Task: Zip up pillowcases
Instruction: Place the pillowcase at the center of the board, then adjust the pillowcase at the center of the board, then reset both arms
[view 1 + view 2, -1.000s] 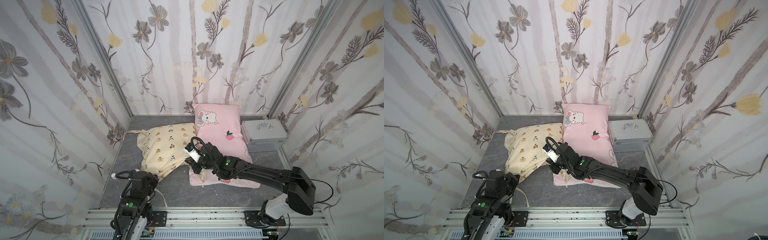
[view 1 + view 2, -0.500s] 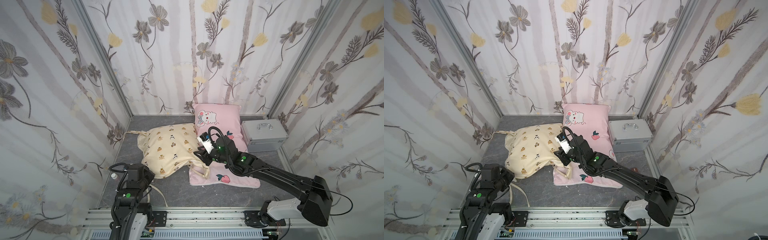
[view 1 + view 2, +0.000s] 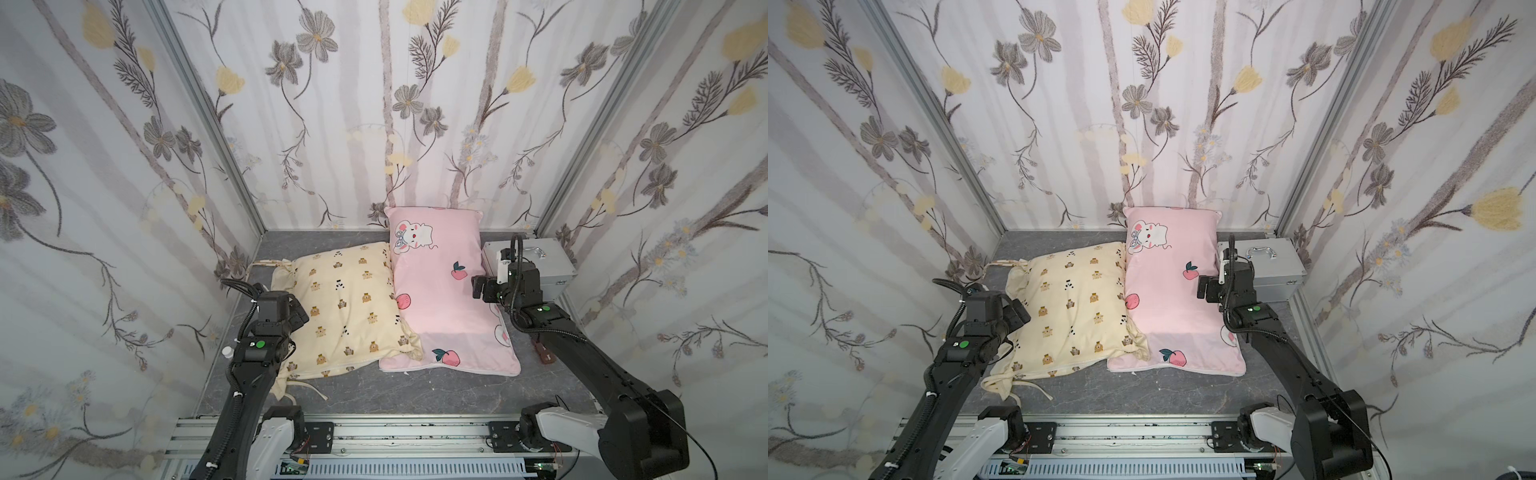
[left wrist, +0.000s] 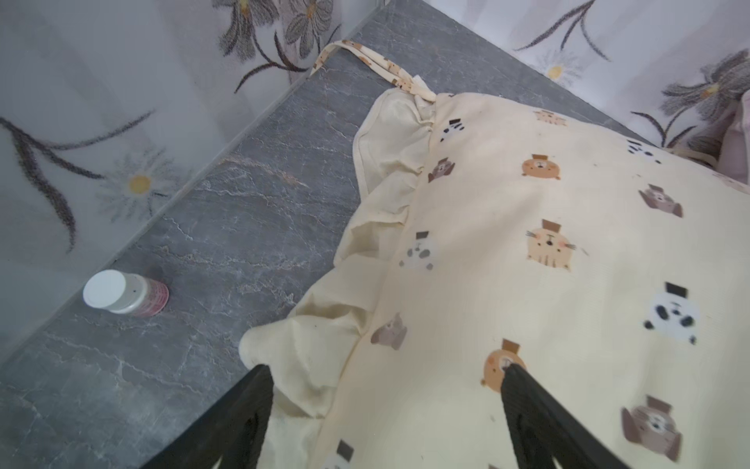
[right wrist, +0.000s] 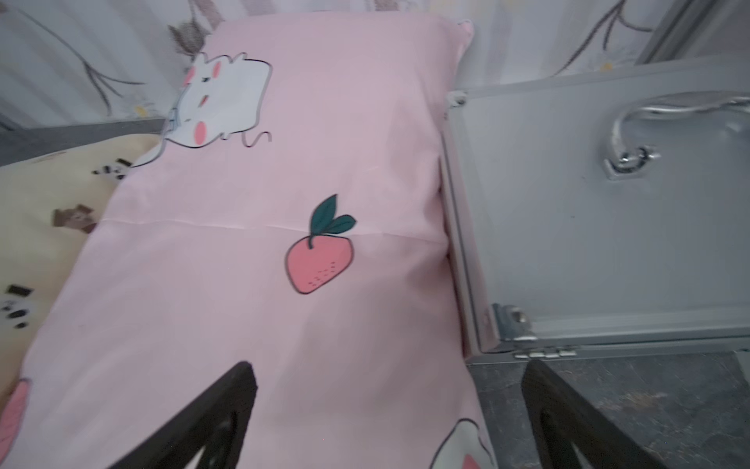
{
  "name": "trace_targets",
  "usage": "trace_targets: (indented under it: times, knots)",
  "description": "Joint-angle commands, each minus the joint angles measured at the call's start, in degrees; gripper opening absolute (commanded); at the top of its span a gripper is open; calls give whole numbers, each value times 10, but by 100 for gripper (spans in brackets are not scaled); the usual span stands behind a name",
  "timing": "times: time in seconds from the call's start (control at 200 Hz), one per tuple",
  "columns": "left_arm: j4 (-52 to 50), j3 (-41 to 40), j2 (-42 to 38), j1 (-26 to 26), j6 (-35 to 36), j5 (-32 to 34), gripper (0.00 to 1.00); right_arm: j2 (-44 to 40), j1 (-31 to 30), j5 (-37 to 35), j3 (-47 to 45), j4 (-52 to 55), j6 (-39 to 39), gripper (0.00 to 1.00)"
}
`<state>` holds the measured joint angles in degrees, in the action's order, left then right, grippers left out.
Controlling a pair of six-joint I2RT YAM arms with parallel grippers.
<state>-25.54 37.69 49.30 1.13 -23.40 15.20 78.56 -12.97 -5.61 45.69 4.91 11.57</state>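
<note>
**Task items.** The pink pillowcase [image 3: 440, 291] is stuffed and elongated, printed with a white cartoon mouse and peaches. It lies lengthwise on the grey marbled surface [image 3: 415, 395], right of centre, with its far end against the back wall. The cream pillowcase [image 3: 349, 307] has a ruffled border, small bear prints and loose fabric ties at its two left corners. It lies left of centre, and its front right corner overlaps the pink pillowcase's left edge. A pale seam line runs along the pink pillowcase's front edge; whether a zip there is closed cannot be told.

**Edges and clearance.** A silver metal case [image 3: 536, 266] sits in the back right corner, touching the pink pillowcase's right side. Bare surface remains along the front edge, in a strip along the left edge, and at the right edge in front of the case.

**Grippers.** The left gripper [image 3: 298, 318] is at the cream pillowcase's left ruffle. The right gripper [image 3: 482, 287] is over the pink pillowcase's right edge, beside the case. Both have their jaws spread wide and grasp nothing.

**View differences.** The left wrist view shows a small white-capped bottle [image 4: 126, 292] standing at the left edge. In a top view only its cap shows. The right wrist view shows the case's handle [image 5: 669, 126] and corner hardware.
</note>
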Motion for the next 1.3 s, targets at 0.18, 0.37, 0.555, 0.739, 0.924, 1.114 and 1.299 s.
trace_targets:
  times: [0.18, 0.37, 0.555, 0.739, 0.924, 1.114, 1.299]
  knots:
    - [248, -52, 130, -2, 77, 51, 92, 125, 5, 67, 34, -83, 6, 100]
    - [303, -105, 123, -2, 93, 44, 92, 198, -77, 100, 56, -92, 28, 99]
    - [436, -158, 157, -2, 110, -1, 91, 182, -120, 181, 24, -183, 6, 100]
    - [529, -154, 224, -1, 142, -39, 91, 86, -43, 79, -51, -231, -20, 100]
    - [577, -142, 259, 0, 166, -61, 91, -25, 10, -2, -108, -257, -58, 100]
    - [609, -111, 322, 3, 199, -73, 91, -21, 50, -51, -209, -401, -85, 100]
    - [698, -132, 353, 3, 220, -69, 91, 3, 58, -62, -271, -557, -93, 100]
